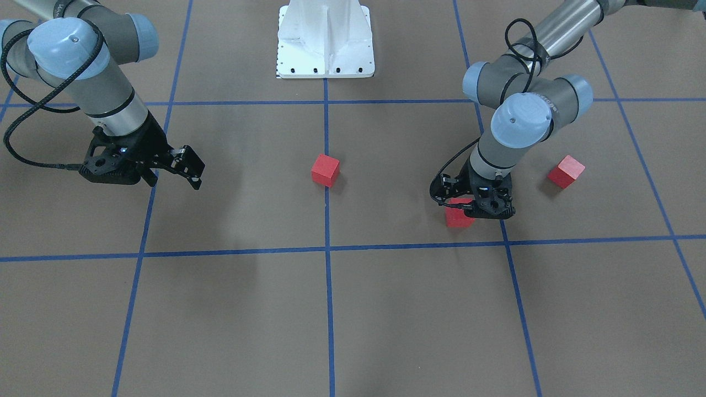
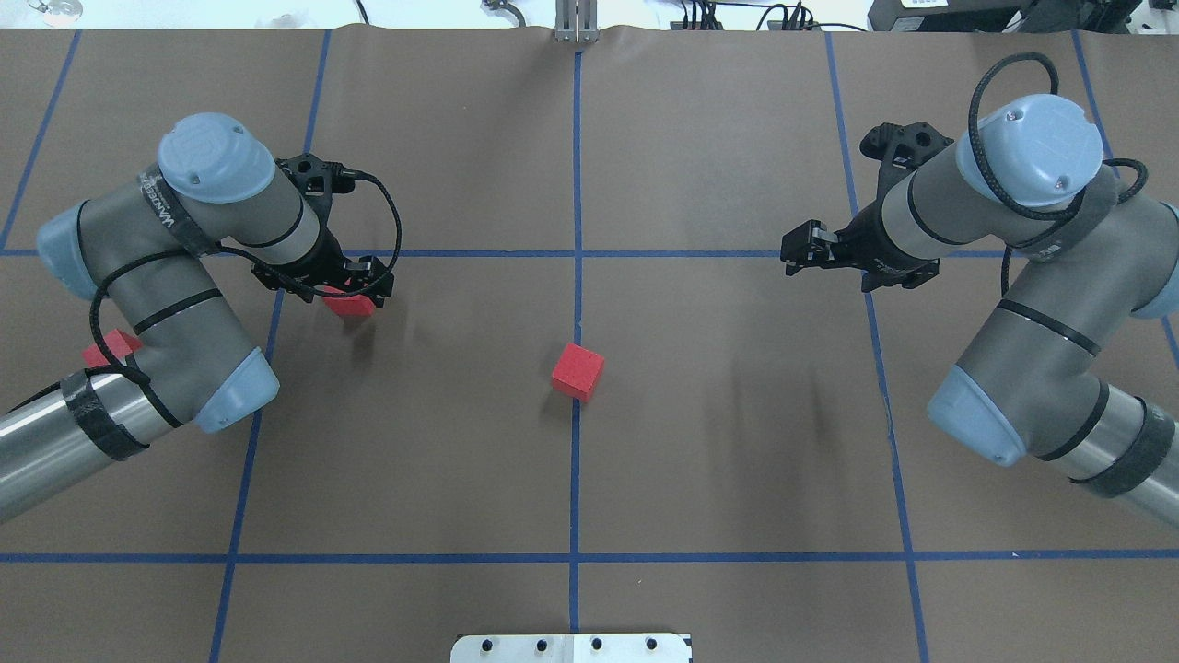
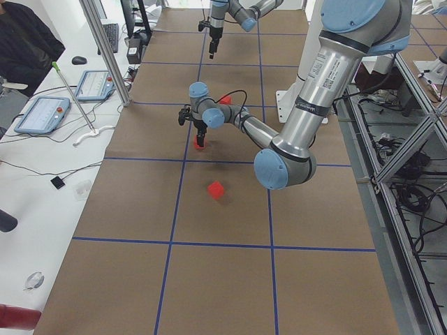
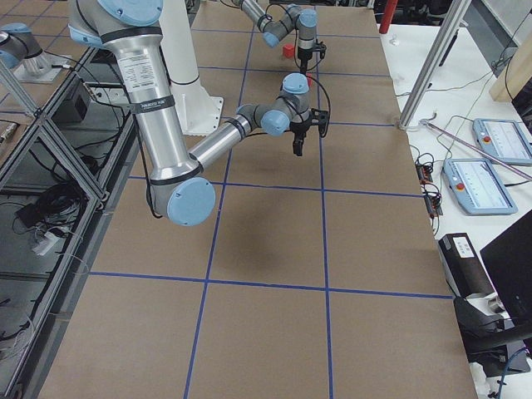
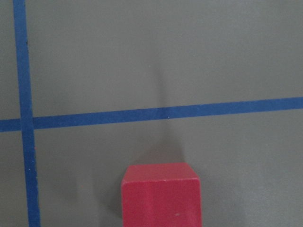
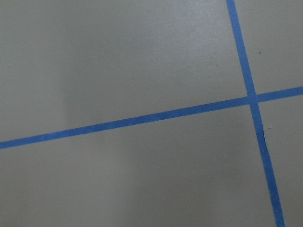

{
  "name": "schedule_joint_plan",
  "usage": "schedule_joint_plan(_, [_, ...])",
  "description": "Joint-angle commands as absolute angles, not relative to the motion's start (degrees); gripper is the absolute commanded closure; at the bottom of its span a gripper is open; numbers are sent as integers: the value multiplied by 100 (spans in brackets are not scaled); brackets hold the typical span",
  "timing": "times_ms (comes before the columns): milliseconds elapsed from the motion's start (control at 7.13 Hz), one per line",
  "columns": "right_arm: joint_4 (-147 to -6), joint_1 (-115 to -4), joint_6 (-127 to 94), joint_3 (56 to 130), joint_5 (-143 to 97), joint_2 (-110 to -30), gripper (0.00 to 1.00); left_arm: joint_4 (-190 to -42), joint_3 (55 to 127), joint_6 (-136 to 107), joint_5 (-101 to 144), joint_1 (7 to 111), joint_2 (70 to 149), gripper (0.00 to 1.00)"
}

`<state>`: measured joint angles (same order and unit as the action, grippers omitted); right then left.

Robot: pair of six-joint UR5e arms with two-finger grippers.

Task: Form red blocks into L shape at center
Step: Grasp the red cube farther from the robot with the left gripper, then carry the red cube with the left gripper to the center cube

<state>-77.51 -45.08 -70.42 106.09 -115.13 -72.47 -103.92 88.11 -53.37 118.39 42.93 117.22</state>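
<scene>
Red blocks: I log one [image 2: 577,371] on the vertical blue tape line [image 2: 576,166] at the center [image 2: 645,368], alone. A second [image 2: 350,303] sits under my left gripper [image 2: 361,287], well off to that side; whether the fingers clamp it I cannot tell. The third [image 2: 110,347] lies beside the left arm's elbow. My right gripper [image 2: 799,250] hangs parted, holding nothing, near a grid crossing.

You're in a robotics lab: brown table [image 3: 223,279] gridded with blue tape [image 3: 167,272], aluminium framing [image 3: 105,49], teach pendants [image 3: 42,114] and cabling [image 3: 419,209] alongside, a seated person [image 3: 24,42].
</scene>
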Motion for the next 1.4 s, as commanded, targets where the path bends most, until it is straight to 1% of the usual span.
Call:
schedule_joint_plan(0, [-7734,-4509,-7040,10573,-11514,-7251,0,-10397,8553,-5344,11821,4271,11969,36])
schedule_joint_plan(140, [-7734,-4500,-7040,10573,-11514,-7251,0,-10397,8404,-5344,11821,4271,12058,56])
schedule_joint_plan(280, [-7734,-4500,-7031,10573,-11505,-7251,0,-10397,8402,-5352,11821,4271,12076,100])
schedule_joint_plan(561, [-7734,-4509,-7023,10573,-11505,-7251,0,-10153,8315,-5605,11821,4280,12574,100])
schedule_joint_plan(841, [-7743,-4849,-6595,10565,-11723,-7260,0,-9845,7834,-6194,11813,4193,13513,100])
schedule_joint_plan(1122, [-7743,-5446,-5832,10547,-12293,-7540,0,-9371,7306,-6337,11315,3738,14427,100])
schedule_joint_plan(1262, [-7743,-5702,-5444,10556,-12452,-7706,0,-9395,7078,-6328,11216,3622,14675,100])
